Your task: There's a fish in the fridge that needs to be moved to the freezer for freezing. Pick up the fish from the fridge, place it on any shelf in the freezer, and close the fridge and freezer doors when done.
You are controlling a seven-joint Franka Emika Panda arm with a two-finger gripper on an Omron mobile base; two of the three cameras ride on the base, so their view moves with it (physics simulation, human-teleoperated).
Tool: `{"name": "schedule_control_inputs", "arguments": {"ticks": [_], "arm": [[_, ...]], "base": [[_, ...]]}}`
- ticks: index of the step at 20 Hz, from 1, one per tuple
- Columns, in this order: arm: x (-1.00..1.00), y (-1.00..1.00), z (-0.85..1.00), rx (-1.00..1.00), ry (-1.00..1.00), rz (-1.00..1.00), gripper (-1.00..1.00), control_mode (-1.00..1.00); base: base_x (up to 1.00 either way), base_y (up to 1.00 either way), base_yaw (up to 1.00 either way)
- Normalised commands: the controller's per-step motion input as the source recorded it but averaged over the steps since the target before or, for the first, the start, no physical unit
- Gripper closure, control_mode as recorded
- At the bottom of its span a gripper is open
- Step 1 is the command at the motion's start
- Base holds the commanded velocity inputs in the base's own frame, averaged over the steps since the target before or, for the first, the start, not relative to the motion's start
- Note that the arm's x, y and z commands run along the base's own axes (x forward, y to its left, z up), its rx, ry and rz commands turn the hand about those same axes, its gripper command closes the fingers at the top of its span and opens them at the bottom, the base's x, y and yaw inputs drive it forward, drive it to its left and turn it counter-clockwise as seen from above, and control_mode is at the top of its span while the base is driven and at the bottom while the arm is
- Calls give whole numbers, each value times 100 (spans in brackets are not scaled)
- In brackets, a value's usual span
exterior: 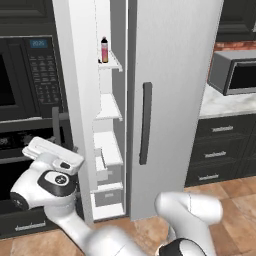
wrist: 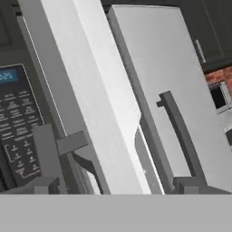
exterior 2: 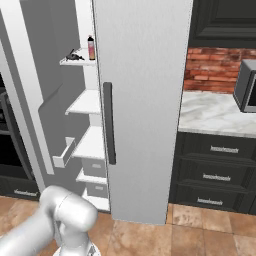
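Note:
The narrow freezer (exterior: 109, 107) stands open, its short white shelves and small drawers showing. On its top shelf the slim dark fish (exterior 2: 74, 56) lies beside a red-pink bottle (exterior 2: 91, 48). The freezer door (exterior: 75, 100) is swung out, edge toward me, and its dark bar handle (wrist: 49, 149) is close in the hand view. My gripper (wrist: 117, 186) is open and holds nothing; it sits low at the left (exterior: 52, 149), just in front of that door's edge and level with the handle. The wide fridge door (exterior: 172, 100) is shut, with its handle (exterior: 146, 122) facing me.
A black wall oven with a keypad (exterior: 30, 75) is right behind the open freezer door. To the right are a marble counter (exterior 2: 215, 112) with a microwave (exterior: 235, 72) and dark drawers (exterior 2: 215, 170) below. A tiled floor (exterior 2: 200, 230) lies in front.

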Motion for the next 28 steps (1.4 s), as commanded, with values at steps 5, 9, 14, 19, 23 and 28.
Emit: {"name": "schedule_control_inputs", "arguments": {"ticks": [5, 9, 14, 19, 23, 28], "arm": [[60, 100, -77, 0, -1, -12, -100, -100], [71, 67, -61, 0, 0, -13, -100, -100], [81, -6, -37, -1, 0, -7, -100, -100], [80, -8, -37, 0, 0, -4, -100, -100], [31, -58, -11, 0, 0, -5, -100, -100], [39, -98, -6, 5, 0, -6, -100, -100]], "base": [[0, 0, 0], [0, 0, 0], [0, 0, 0], [0, 0, 0], [0, 0, 0], [0, 0, 0]]}}
